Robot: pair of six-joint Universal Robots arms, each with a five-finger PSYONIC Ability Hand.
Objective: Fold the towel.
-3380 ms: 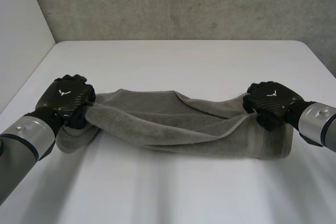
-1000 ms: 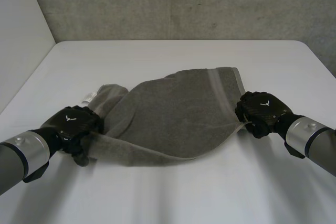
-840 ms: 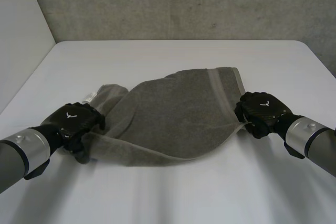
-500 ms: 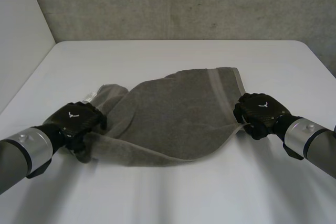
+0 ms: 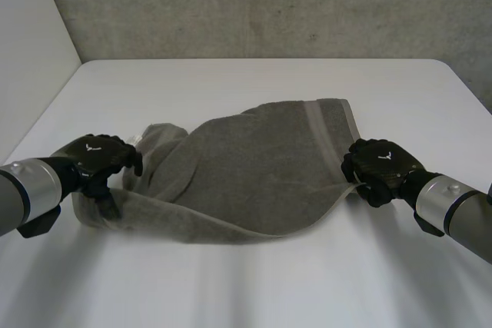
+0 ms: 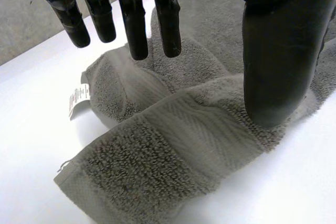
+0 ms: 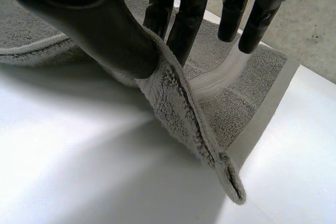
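Observation:
The grey towel (image 5: 254, 163) lies doubled over mid-table, its upper layer sloping down toward the near edge. My left hand (image 5: 96, 155) hovers at its near left corner. The fingers (image 6: 134, 19) are straight above the cloth and the thumb (image 6: 278, 51) touches the corner fold (image 6: 168, 145), gripping nothing. My right hand (image 5: 382, 163) is at the towel's right edge. Thumb (image 7: 89, 19) and fingers pinch a raised edge of the towel (image 7: 181, 111) just above the table.
The white table (image 5: 254, 282) has free room in front of and behind the towel. A small white label (image 6: 77, 98) sticks out at the towel's left end, beyond my left fingertips. A grey wall stands behind the table's far edge.
My left hand has opened and released the towel's near left corner, which now lies flat on the table. The right hand has kept its pinch and barely moved.

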